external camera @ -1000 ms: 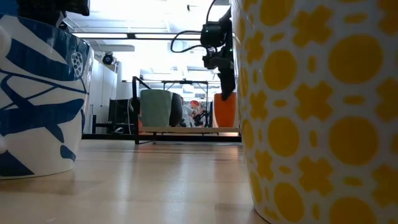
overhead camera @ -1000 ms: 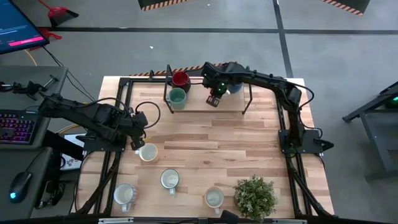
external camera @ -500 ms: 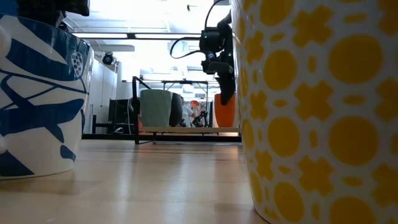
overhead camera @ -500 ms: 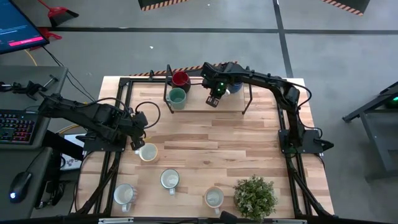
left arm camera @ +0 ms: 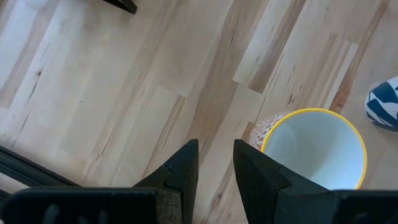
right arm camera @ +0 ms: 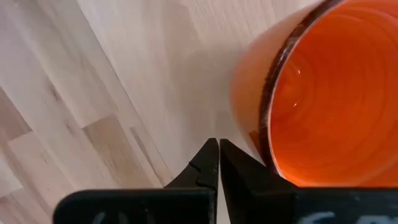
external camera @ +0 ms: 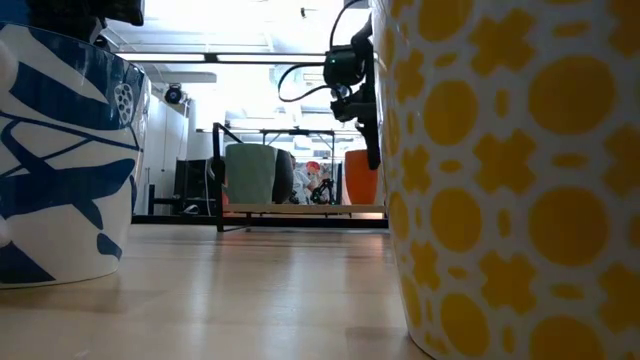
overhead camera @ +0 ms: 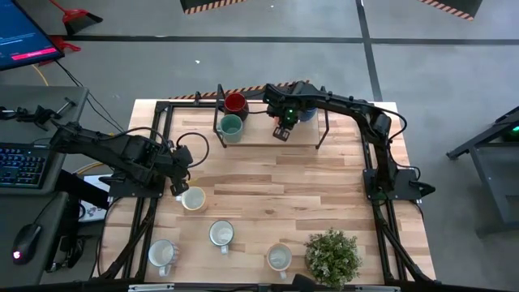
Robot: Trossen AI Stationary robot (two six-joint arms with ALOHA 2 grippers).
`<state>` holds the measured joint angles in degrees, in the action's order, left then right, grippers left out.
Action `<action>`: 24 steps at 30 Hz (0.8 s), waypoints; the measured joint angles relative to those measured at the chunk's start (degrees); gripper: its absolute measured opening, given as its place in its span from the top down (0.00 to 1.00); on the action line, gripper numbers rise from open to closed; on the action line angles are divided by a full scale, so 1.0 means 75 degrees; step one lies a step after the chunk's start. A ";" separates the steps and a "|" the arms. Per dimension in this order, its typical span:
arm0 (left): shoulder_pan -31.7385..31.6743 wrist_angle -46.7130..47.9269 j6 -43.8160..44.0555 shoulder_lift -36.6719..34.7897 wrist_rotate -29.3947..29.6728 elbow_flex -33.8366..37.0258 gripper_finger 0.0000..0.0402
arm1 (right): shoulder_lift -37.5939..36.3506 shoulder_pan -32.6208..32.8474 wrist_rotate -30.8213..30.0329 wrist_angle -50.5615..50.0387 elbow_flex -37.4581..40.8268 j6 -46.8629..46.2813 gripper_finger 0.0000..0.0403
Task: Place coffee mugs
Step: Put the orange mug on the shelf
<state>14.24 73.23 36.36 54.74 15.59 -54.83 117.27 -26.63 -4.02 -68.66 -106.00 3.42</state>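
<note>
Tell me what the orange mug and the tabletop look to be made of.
Orange mug: probably glazed ceramic; its glossy inside catches small bright highlights and shows faint concentric rings, with a darker rim edge. Tabletop: wood, apparently butcher block; pale and tan strips joined side by side with visible grain and a low-sheen finish.

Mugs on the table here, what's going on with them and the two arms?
The right tool is at the raised shelf at the table's far side, shut and empty, right beside the orange mug. The dark red mug and teal mug also sit there. The left tool hovers over the wood beside a yellow-rimmed mug, holding nothing. Other white mugs wait near the plant.
</note>
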 joint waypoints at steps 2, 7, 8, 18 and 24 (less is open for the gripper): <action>0.0003 0.0000 -0.0003 0.0000 0.0000 0.0000 0.78 | 0.0000 -0.0014 -0.0004 0.0015 0.0000 0.0001 0.99; 0.0000 0.0000 0.0000 0.0000 0.0000 0.0000 0.78 | 0.0000 -0.0078 -0.0034 0.0208 0.0000 0.0001 0.99; 0.0003 0.0000 0.0000 0.0000 0.0000 0.0000 0.78 | 0.0000 -0.0098 -0.0039 0.0269 0.0000 0.0001 0.99; 0.0003 0.0000 0.0003 0.0000 0.0000 0.0000 0.78 | -0.0003 -0.0262 -0.0079 0.0460 0.0000 -0.0005 0.99; 0.0003 0.0001 0.0003 0.0000 0.0000 0.0000 0.78 | -0.0003 -0.0353 -0.0232 0.0493 0.0000 -0.0139 0.99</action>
<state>14.26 73.24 36.38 54.74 15.59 -54.83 117.25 -29.28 -5.76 -64.97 -106.00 2.37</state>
